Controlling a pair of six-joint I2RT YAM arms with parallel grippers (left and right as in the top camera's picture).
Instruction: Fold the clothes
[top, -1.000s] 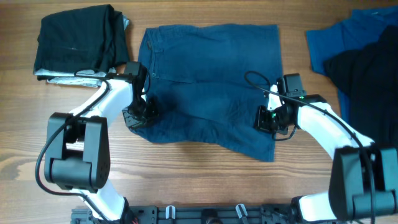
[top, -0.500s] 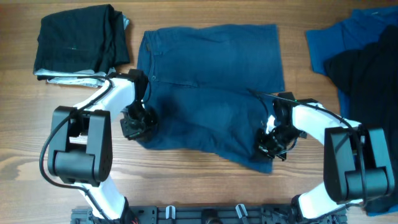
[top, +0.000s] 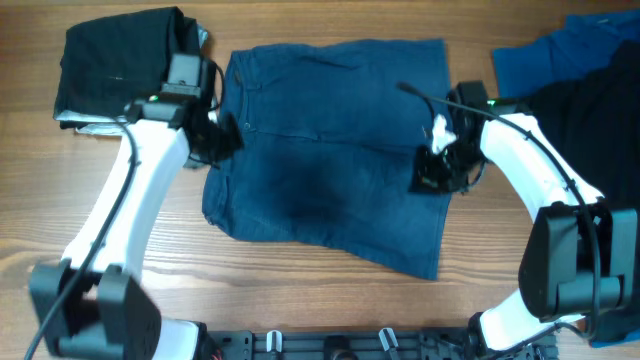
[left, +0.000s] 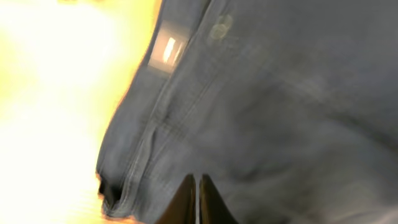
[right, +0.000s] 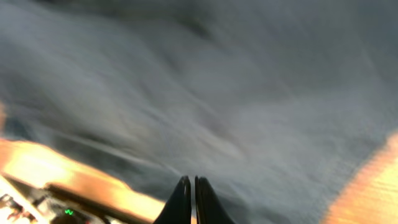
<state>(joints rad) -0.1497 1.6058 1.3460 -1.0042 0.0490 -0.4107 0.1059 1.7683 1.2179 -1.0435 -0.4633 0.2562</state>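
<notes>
Moved: both arms, from the near hem up the navy shorts (top: 330, 160). Left gripper (top: 218, 140), right gripper (top: 430, 180): 2 claws closed, gripping nothing visible. Shorts lay flat on the table (top: 320, 310), unfolded. Done: 1 folded black garment (top: 120, 65). Remaining: shorts, blue garment (top: 525, 70), loose black garment (top: 590, 110).

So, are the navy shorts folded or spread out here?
Spread out: the navy shorts lie flat across the table, whole outline showing, no part visibly turned over onto itself.
</notes>
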